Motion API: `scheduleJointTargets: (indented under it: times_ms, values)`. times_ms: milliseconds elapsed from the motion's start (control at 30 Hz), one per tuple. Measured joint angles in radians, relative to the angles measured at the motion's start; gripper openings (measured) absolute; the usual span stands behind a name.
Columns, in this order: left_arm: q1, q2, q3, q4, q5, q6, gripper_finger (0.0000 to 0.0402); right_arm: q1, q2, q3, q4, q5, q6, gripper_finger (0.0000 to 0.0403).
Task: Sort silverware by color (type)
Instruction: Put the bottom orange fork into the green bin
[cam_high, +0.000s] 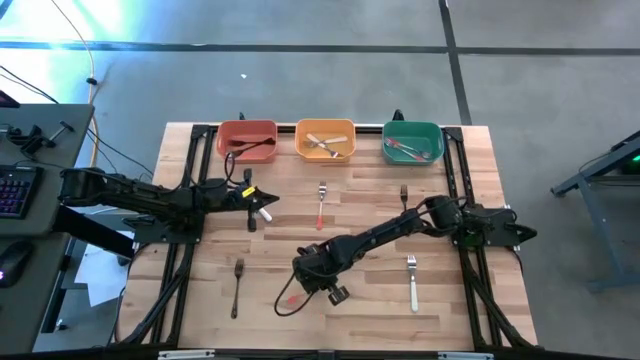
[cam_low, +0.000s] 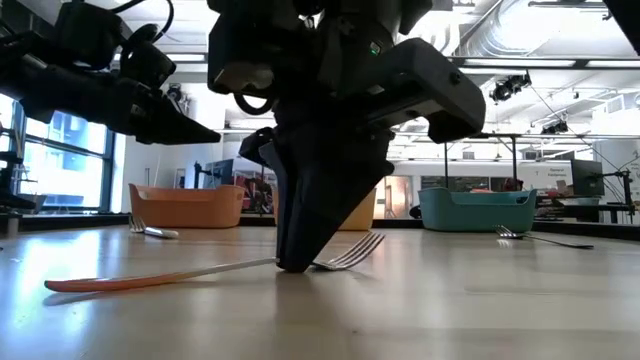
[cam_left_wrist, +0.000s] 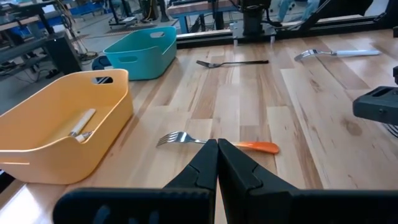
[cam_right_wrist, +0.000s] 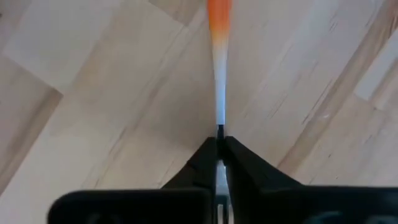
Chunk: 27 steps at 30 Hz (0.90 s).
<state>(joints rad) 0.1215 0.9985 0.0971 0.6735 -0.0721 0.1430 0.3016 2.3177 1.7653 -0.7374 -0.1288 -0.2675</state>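
The right end effector (cam_right_wrist: 218, 144) has its two dark fingers (cam_right_wrist: 200, 163) pressed together, pinching the slim silvery neck of a fork (cam_right_wrist: 218, 68) between their tips. From the pinch the fork's shaft runs straight away from the camera, pale and metallic near the fingertips and turning to an orange-red handle at its far end, which is cut off by the picture's edge. Beneath it lies the counter (cam_right_wrist: 106, 93), light wooden planks whose seams run diagonally across the view.
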Motion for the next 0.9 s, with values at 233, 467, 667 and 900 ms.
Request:
scheduleJointTargets:
  times_ms: [233, 467, 667, 900]
  values:
    - [0.0, 0.0, 0.0, 0.001, -0.011, 0.0, 0.0, -0.002, -0.054, -0.011, -0.099, 0.056, 0.005, 0.0003]
    - [0.0, 0.0, 0.0, -0.024, -0.018, 0.0, 0.0, -0.036, -0.182, -0.071, -0.209, 0.236, 0.086, 0.0001]
    - [0.0, 0.0, 0.0, -0.032, -0.018, 0.015, 0.0, -0.127, -0.439, -0.378, -0.12, 0.324, 0.183, 0.0]
    - [0.0, 0.0, 0.0, -0.032, -0.021, 0.017, 0.0, -0.334, -0.892, -0.812, 0.035, 0.46, 0.32, 0.0]
